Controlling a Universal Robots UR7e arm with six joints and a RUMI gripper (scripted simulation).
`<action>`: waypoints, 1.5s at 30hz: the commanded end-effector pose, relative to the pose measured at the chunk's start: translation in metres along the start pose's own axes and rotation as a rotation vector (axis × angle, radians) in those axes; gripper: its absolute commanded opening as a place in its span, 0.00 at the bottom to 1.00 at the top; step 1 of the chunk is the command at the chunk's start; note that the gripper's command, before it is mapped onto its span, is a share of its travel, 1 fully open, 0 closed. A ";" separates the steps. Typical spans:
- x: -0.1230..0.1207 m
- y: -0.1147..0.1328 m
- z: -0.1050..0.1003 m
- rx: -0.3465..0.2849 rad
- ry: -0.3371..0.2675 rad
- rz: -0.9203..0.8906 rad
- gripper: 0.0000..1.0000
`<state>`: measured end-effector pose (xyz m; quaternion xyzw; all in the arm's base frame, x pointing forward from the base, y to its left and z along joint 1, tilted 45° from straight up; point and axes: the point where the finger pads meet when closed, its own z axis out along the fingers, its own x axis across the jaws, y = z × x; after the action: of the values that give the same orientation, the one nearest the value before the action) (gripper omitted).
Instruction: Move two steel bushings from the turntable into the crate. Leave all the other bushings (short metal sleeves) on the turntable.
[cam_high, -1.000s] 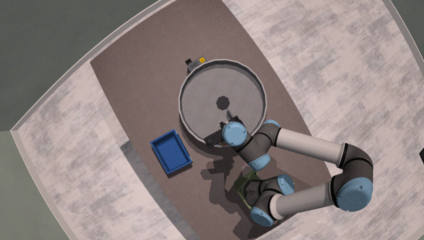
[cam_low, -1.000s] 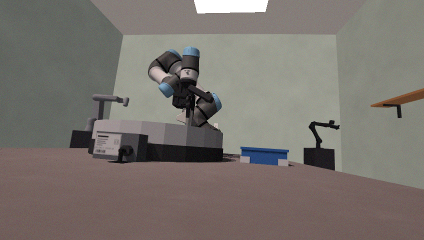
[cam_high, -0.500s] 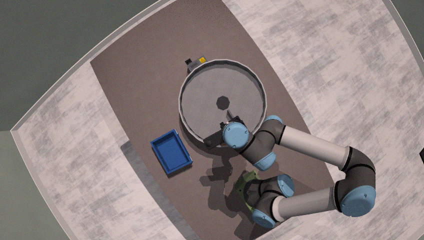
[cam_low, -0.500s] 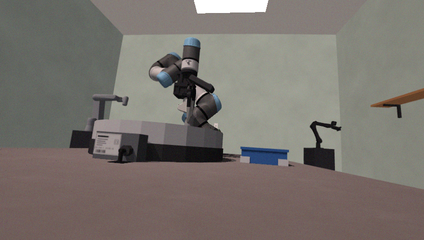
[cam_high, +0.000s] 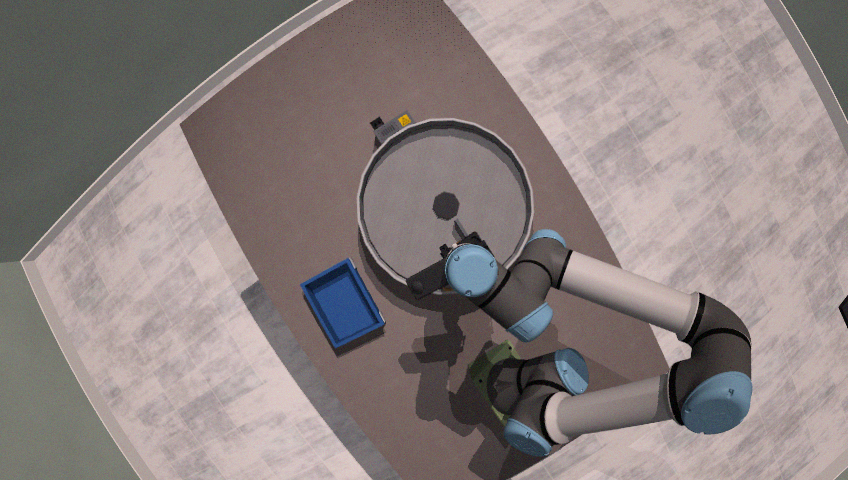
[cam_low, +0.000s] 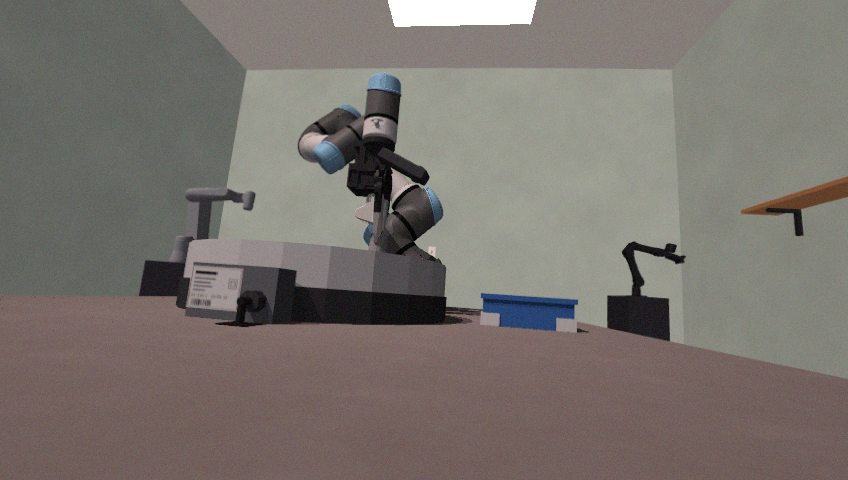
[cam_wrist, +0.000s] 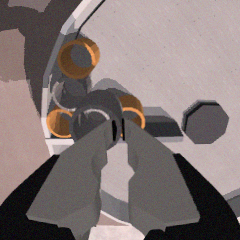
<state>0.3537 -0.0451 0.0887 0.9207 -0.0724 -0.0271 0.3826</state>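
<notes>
Gripping a steel bushing (cam_wrist: 96, 117), the tool (cam_wrist: 117, 127) hangs above crowding brass bushings (cam_wrist: 78, 57).

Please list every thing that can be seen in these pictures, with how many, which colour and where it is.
turntable: one, grey, rimmed, on the brown table
hub: one, dark, turntable centre
control box: one, grey with a yellow label, at the turntable's rim
crate: one, blue, on the table beside the turntable
orange bushings: three, by the turntable's rim
steel bushing: one, grey, gripped by its wall
second grey bushing: one, among the orange ones
spare arms: two, grey and black, on black pedestals by the walls
shelf: one, orange, on the wall
arm: one, grey and blue
tool: one, grey, shut on the steel bushing
</notes>
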 end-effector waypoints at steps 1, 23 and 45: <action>0.000 0.000 0.000 0.000 0.001 0.000 0.00; 0.000 0.000 0.000 0.000 0.001 0.000 0.00; 0.007 -0.029 0.000 0.000 0.001 0.000 0.00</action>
<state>0.3598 -0.0327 0.0755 0.9207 -0.0723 -0.0270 0.3825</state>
